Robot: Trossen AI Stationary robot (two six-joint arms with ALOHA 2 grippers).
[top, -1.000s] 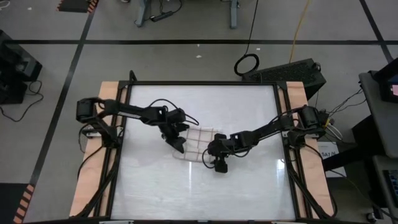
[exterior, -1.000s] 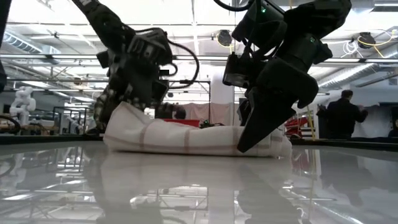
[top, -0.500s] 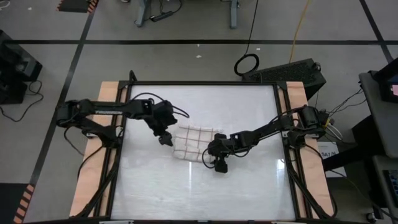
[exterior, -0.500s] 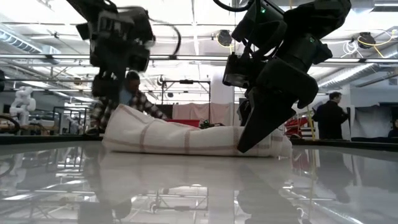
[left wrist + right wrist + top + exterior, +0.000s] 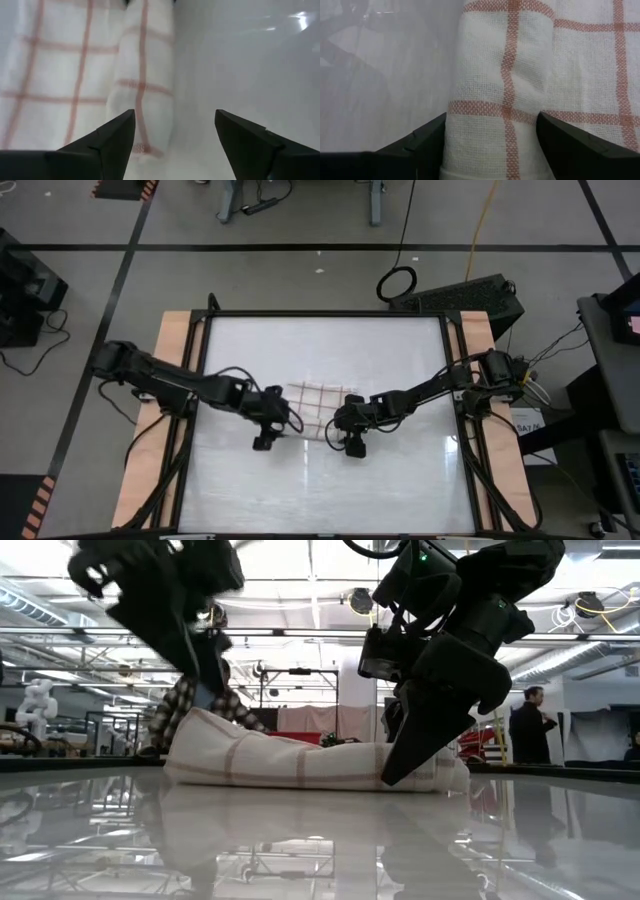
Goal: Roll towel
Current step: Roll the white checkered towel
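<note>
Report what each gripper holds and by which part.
The right gripper pinches the towel by its rolled edge at one end. The left gripper is open, holding nothing, near the other end.

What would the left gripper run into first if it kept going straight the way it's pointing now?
Most likely the rolled edge of the white cloth towel with red-brown grid lines, which lies just beyond the open left gripper, slightly toward one finger; depth is uncertain.

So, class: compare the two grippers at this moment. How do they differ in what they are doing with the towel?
The right gripper has the rolled edge of the towel between its fingers; the left gripper is open with nothing between its fingers. The right sits on the roll's right end; the left sits at the roll's left end, mostly over bare table. Both are dark and two-fingered.
</note>
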